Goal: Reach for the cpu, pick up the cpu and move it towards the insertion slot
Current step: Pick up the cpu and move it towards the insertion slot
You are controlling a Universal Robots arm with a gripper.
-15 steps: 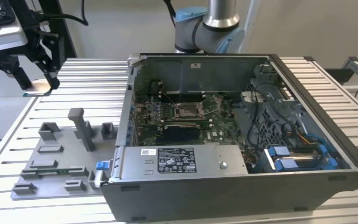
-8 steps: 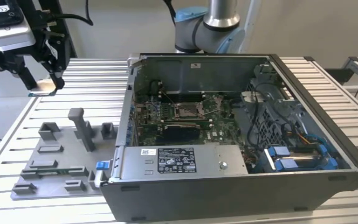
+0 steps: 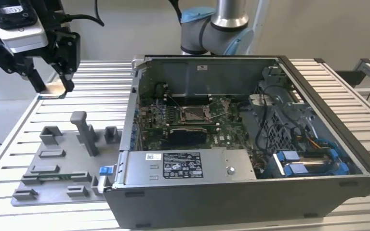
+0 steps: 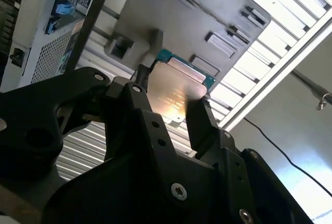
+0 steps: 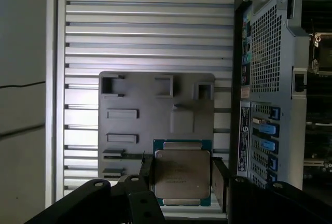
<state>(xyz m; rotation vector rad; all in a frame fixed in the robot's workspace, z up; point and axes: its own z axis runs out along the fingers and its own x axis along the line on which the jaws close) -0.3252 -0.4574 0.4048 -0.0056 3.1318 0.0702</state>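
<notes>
My gripper [image 3: 53, 86] hangs high over the slatted table at the exterior view's far left, shut on the cpu [image 3: 55, 90], which shows there as a small tan sliver between the black fingers. In both wrist views the cpu [image 4: 174, 97] [image 5: 181, 175] is a flat silvery square with a teal edge, clamped on two opposite sides by the gripper [image 4: 168, 107] [image 5: 182, 175]. The insertion slot [image 3: 194, 113], a shiny square frame with a wire lever, sits on the board inside the open computer case, well to the exterior view's right of the gripper.
The grey fixture plate [image 3: 56, 166] [image 5: 150, 105] with its upright blocks lies on the table below the gripper. The open computer case [image 3: 249, 159] has a raised wall [image 3: 133, 101] between gripper and slot. A black cooler panel [image 3: 185, 137] and cables lie inside.
</notes>
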